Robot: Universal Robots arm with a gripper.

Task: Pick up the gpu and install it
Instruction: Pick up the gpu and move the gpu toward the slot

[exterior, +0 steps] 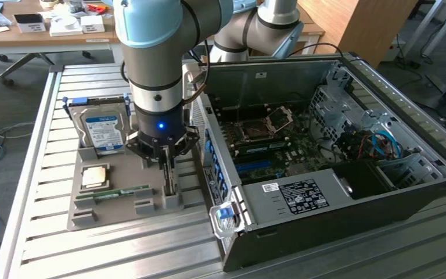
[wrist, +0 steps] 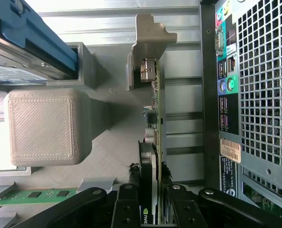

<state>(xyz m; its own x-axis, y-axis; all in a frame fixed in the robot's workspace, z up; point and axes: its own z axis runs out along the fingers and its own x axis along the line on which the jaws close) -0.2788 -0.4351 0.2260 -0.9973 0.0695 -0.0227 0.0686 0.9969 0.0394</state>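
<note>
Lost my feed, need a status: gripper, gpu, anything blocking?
Arm's gripper shut on the gpu. Card upright on edge in gray holder, beside open case. Nothing seen blocking the lift.

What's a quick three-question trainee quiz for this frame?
1. True or false: the gpu is already seated in the computer case.
2. The gripper is closed on: A) the memory stick B) the gpu C) the processor chip.
3. What stands upright in the gray holder, to the exterior view's left of the gripper?

Key:
1. False. It stands on edge in the holder, outside the case.
2. B.
3. The hard drive.
</note>
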